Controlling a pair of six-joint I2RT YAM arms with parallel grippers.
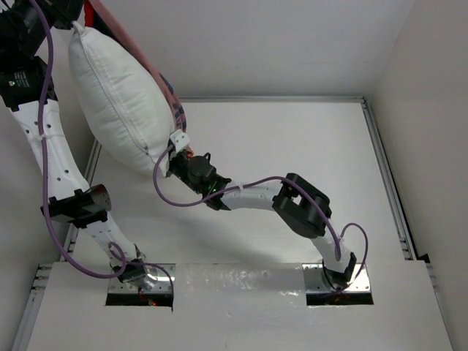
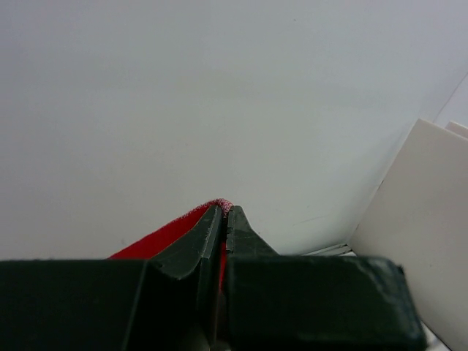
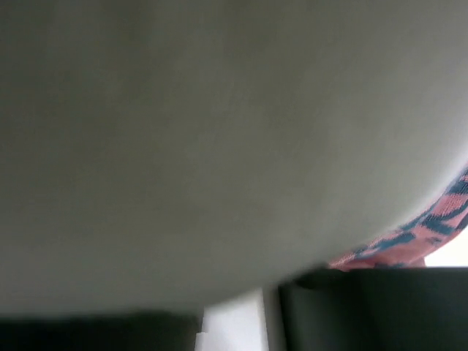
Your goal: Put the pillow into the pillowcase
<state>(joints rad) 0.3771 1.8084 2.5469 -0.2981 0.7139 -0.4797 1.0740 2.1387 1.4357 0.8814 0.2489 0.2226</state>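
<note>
One pillow [image 1: 117, 95] slants diagonally, tagged end nearest.

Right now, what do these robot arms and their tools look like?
The left arm and right arm have white shells and chunky black joints. A purple cable loops along each. The left tool has two dark green, wedge-shaped fingers.

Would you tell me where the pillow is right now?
In the top view, the pillow hangs upper left, its lower corner at the right gripper.
</note>
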